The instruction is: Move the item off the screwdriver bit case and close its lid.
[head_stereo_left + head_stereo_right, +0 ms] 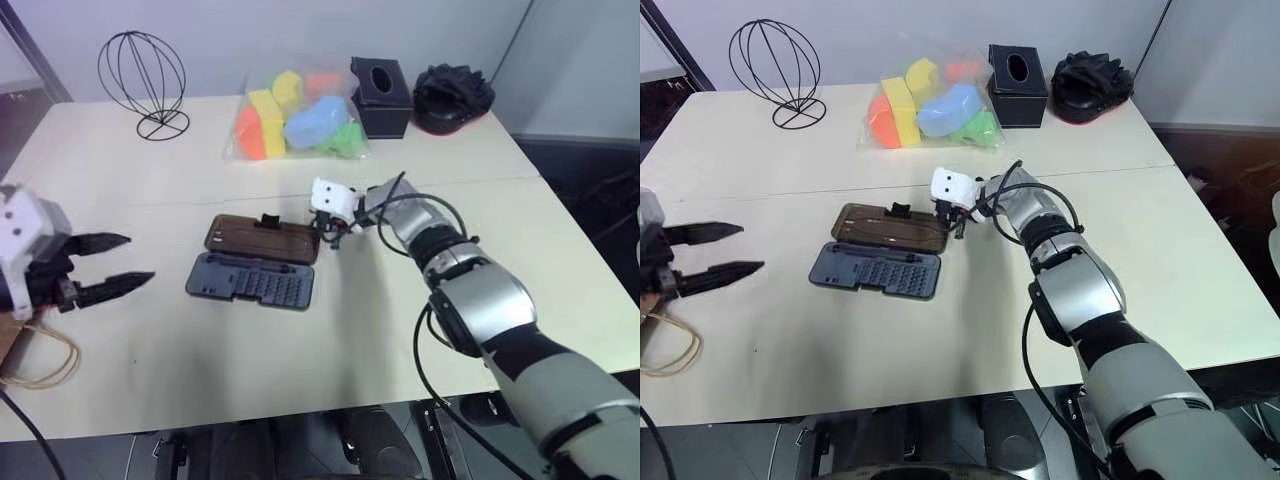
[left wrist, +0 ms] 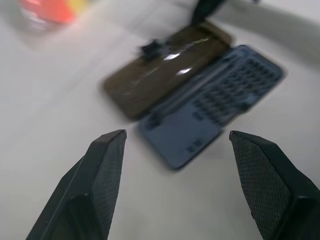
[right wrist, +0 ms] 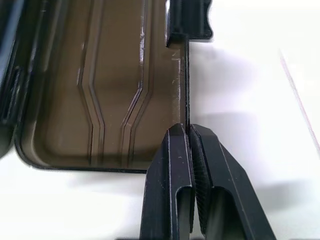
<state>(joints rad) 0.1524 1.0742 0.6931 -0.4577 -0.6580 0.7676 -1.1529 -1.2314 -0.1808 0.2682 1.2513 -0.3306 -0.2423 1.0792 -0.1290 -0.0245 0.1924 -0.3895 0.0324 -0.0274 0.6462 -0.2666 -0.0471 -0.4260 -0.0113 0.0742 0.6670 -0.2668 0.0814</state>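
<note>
Cream-white tabletop carries everything here, and at its far side stand one black wire sphere on a round base, one clear plastic bag of coloured foam blocks, one black cube tissue box and one black ridged glove-like object, all well apart from the work area. Nothing lies between the arms and the one flat dark grey plastic screwdriver bit case, which sits open near the middle of the table with its grid of small slots facing up. Its translucent smoky-brown lid lies flat on the table on the far side of the base, joined along the long edge, with one small black latch tab on its outer edge. The right gripper has its two black fingers pressed together and their tips meet the outer edge of the lid near a corner; I cannot tell whether the thin rim is pinched between them. The left gripper hovers above the table to the left of the case, its two fingers spread wide and holding nothing. By the table's left edge lies one thin twine loop beside a brown corner of the paper bag.
</note>
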